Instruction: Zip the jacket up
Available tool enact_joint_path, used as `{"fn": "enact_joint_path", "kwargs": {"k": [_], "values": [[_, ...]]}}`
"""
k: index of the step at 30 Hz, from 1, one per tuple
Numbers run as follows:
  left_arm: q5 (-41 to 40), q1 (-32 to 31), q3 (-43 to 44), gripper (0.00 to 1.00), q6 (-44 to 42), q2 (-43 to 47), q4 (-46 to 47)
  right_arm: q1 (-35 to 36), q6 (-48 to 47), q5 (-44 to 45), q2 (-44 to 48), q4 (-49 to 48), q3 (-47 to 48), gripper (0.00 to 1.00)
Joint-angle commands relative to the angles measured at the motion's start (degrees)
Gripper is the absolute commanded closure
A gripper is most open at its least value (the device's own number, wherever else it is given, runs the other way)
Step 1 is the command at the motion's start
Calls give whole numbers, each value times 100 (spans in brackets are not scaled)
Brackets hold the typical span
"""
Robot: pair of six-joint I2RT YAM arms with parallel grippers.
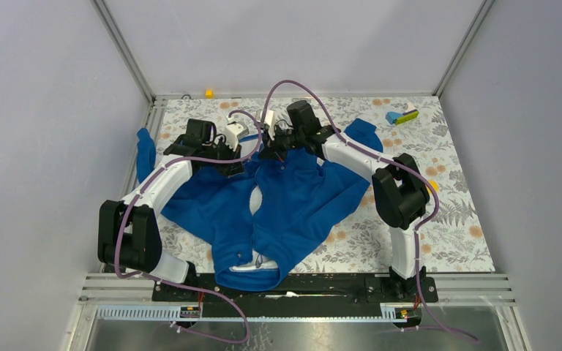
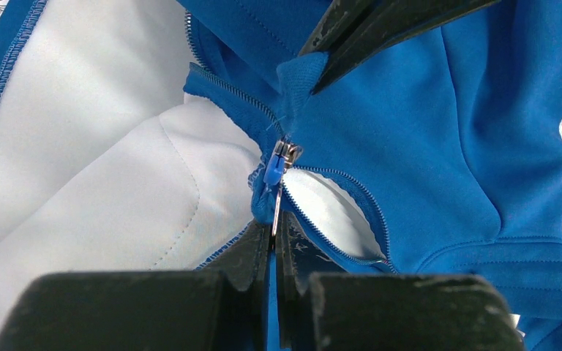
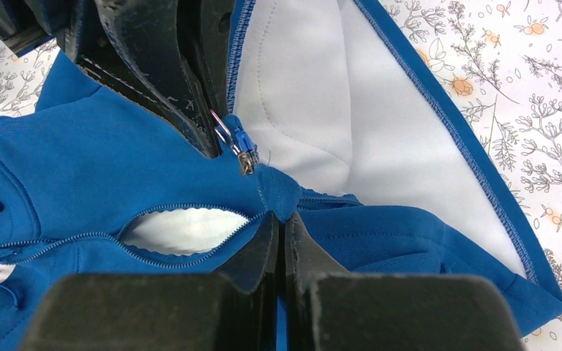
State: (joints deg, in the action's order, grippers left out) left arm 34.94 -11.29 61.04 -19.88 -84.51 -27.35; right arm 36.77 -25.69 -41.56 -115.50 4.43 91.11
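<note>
Barely begun: zip joined at the hem, front open.
Jacket [image 1: 293,212] lies spread on the table [image 1: 454,219], collar toward the arm bases. Left gripper [image 2: 272,228] is clenched on the zip pull [image 2: 274,170]; right gripper [image 3: 279,219] pinches hem fabric just beside the slider [image 3: 247,162]. Beyond the slider the teeth gape apart. Judged: nearly the whole run to the collar remains.

Small items on tabletop [image 1: 462,183] right of jacket [image 1: 300,205]
</note>
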Motion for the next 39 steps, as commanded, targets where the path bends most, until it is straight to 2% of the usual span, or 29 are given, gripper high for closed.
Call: {"fn": "enact_joint_path", "kwargs": {"k": [1,26,33,39], "values": [[310,13,234,100,-7,42,135,145,42,-151,-33,-127,275,100],[550,4,154,100,-51,221,255,218,576,-476,146,-969,49,100],[472,7,120,100,-85,306,261,287,-88,-718,416,-906,-332,100],[477,-45,35,100,-285,431,207,309,-362,-398,444,-950,-497,100]]}}
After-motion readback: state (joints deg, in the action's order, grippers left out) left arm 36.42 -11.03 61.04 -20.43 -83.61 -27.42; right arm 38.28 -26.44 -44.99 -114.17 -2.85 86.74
